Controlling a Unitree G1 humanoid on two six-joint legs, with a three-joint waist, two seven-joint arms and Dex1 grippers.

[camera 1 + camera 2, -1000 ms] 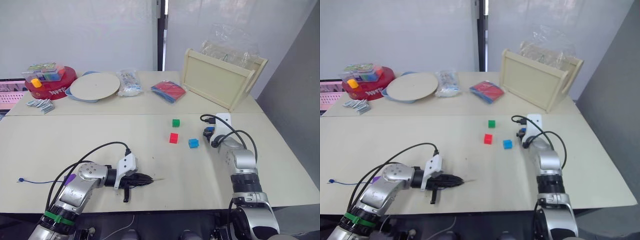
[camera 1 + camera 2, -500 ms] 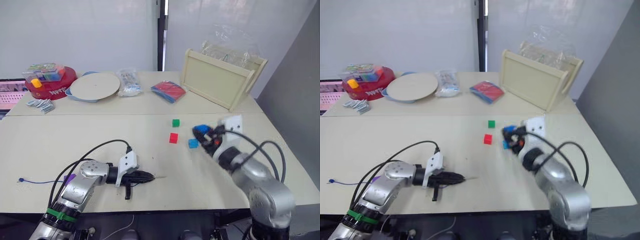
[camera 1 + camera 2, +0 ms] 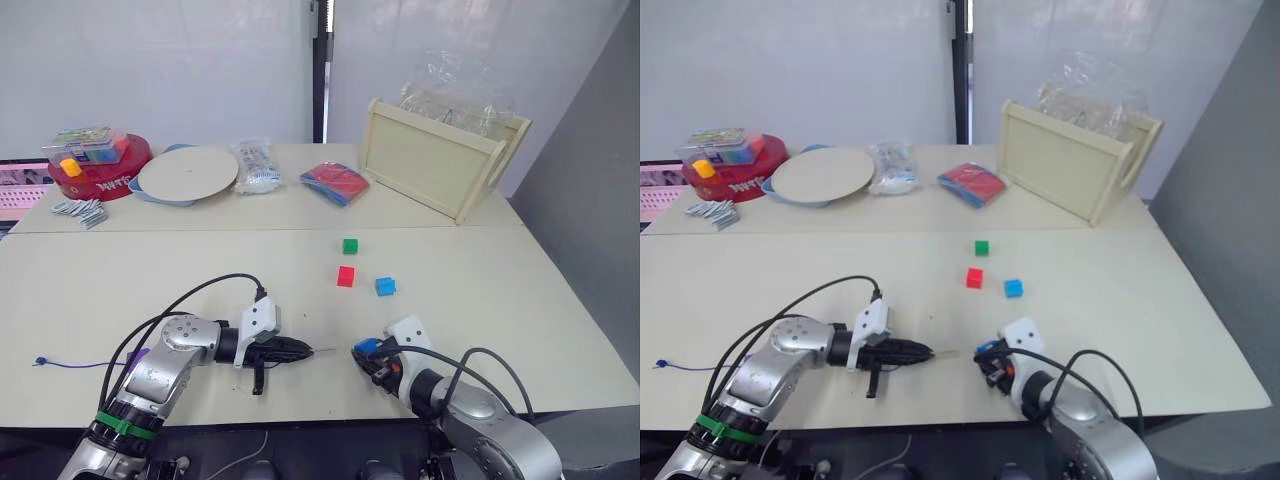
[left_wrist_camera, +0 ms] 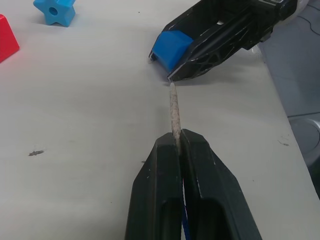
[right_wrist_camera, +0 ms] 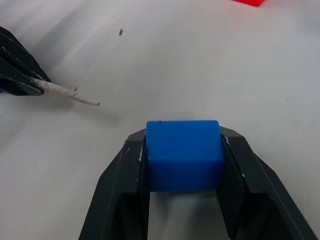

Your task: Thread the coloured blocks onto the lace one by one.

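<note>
So the left gripper (image 4: pixel 176 150) is pinched tight on the lace (image 3: pixel 75 364) right behind its pale stiff tip (image 4: pixel 173 111), and the tip sticks straight out past the fingers, low over the table (image 3: pixel 150 270). The rest of the lace trails back along the table edge to the robot's left and ends in a little knot (image 3: pixel 38 361).

The right gripper (image 5: pixel 184 150) is clamped on a blue block (image 5: pixel 184 155), one finger on each side. It sits low near the front edge, facing the left gripper, so the block is just beyond the lace tip. From the left wrist view the tip looks almost at the right gripper's fingers, right next to the block, but I can't tell if it's actually touching.

Further out on the table there's a blue star block (image 3: pixel 385 286), a red block (image 3: pixel 346 276) and a green block (image 3: pixel 350 245), loosely grouped and apart from each other.

At the back: a wooden tray (image 3: pixel 440 160) tipped up on edge, a round plate (image 3: pixel 188 172), a red tub (image 3: pixel 100 178) and a red-and-blue packet (image 3: pixel 336 182).
</note>
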